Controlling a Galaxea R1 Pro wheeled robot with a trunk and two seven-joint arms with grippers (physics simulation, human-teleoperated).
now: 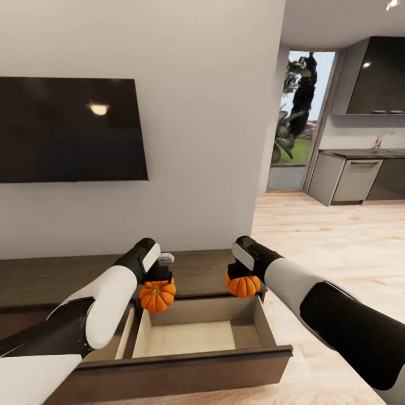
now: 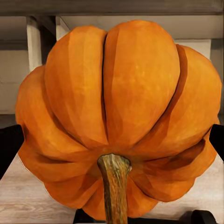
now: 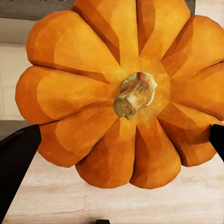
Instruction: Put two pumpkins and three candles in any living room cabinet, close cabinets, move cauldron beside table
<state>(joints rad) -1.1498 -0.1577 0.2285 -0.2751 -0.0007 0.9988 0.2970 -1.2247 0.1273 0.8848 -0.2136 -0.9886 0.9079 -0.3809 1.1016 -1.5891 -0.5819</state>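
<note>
Above the open cabinet drawer, your left pincer grips one pumpkin, your right pincer grips the other pumpkin, both poised over the back edge, ready to drop inside.

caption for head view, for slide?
Each pincer holds a pumpkin above the cabinet's open drawer.

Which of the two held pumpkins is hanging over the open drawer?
The left end effector's pumpkin hangs over the drawer's back-left corner; the right one's pumpkin hangs over the drawer too, toward its right end.
</note>
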